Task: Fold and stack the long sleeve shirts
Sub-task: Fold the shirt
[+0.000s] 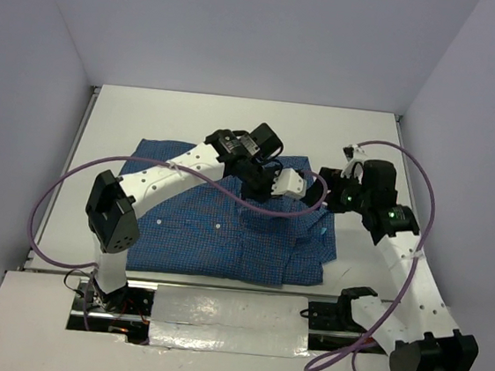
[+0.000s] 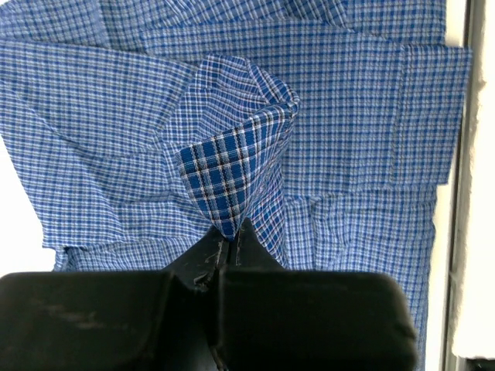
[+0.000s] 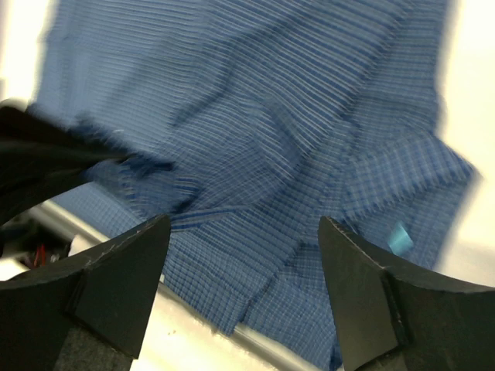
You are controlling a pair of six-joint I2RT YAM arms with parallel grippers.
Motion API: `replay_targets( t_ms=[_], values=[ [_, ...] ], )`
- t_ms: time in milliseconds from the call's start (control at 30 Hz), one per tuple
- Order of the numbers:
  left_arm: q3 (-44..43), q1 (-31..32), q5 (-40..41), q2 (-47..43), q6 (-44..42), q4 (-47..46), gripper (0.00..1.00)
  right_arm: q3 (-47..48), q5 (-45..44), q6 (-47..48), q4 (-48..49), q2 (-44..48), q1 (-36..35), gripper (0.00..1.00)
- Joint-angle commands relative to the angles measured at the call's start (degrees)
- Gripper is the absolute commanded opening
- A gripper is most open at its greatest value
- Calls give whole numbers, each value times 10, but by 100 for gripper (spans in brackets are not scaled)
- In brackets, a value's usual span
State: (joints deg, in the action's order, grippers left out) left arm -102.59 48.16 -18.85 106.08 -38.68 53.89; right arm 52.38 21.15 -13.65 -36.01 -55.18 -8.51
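Blue checked shirt flat on the white bench, one claw pinching it and the other gaping above it.

The bench (image 1: 237, 118) carries the long sleeve shirt (image 1: 199, 225), which lies spread in a rough rectangle across its middle, just beyond the arm bases, with small white buttons showing on the cloth. The left arm (image 1: 173, 173) reaches over the shirt's far half, and the right arm (image 1: 400, 246) bends in from the shirt's right edge. The left claw (image 2: 224, 246) is closed tight on a raised fold of the shirt, the darker side of the check turned outward at the pinch. The right claw (image 3: 244, 232) stands wide open with nothing in it, above the shirt's rumpled right side. A small light-blue tag (image 3: 398, 237) sits near that edge, too blurred to read.
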Motion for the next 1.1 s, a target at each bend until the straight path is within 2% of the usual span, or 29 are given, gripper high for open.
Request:
replay_targets(
  t_ms=[0, 100, 267, 367, 500, 633, 733, 767, 800, 867, 900, 1033, 1067],
  values=[
    [-23, -1, -10, 3, 15, -30, 0, -58, 126, 44, 133, 57, -8, 83],
    [-18, -5, -21, -4, 11, -44, 0, -118, 194, 93, 260, 102, -10, 82],
    [-19, -11, -25, -7, 8, -48, 0, -139, 249, 176, 276, 82, -49, 81],
    [-18, -12, -28, -8, 4, -48, 0, -155, 256, 176, 320, 55, -82, 82],
    [-18, -15, -30, -10, 8, -53, 0, -170, 210, 144, 392, 15, -105, 80],
    [-15, -19, -43, -12, 11, -53, 0, -182, 181, 109, 447, -16, -105, 69],
    [-11, -19, -46, -14, 13, -50, 0, -192, 188, 86, 485, -23, -106, 51],
    [-10, -19, -48, -14, 14, -50, 0, -193, 191, 81, 490, -23, -106, 41],
    [-8, -19, -48, -15, 14, -50, 0, -193, 189, 73, 498, -22, -107, 35],
    [-7, -19, -48, -14, 20, -53, 0, -194, 182, 73, 500, -22, -108, 5],
    [-6, -19, -49, -14, 22, -54, 0, -192, 169, 71, 490, -23, -109, 0],
    [-13, -19, -50, -13, 29, -55, 1, -199, 149, 79, 479, -21, -109, 0],
    [-15, -19, -43, -13, 31, -53, 13, -199, 148, 81, 477, -18, -109, 0]
  ],
)
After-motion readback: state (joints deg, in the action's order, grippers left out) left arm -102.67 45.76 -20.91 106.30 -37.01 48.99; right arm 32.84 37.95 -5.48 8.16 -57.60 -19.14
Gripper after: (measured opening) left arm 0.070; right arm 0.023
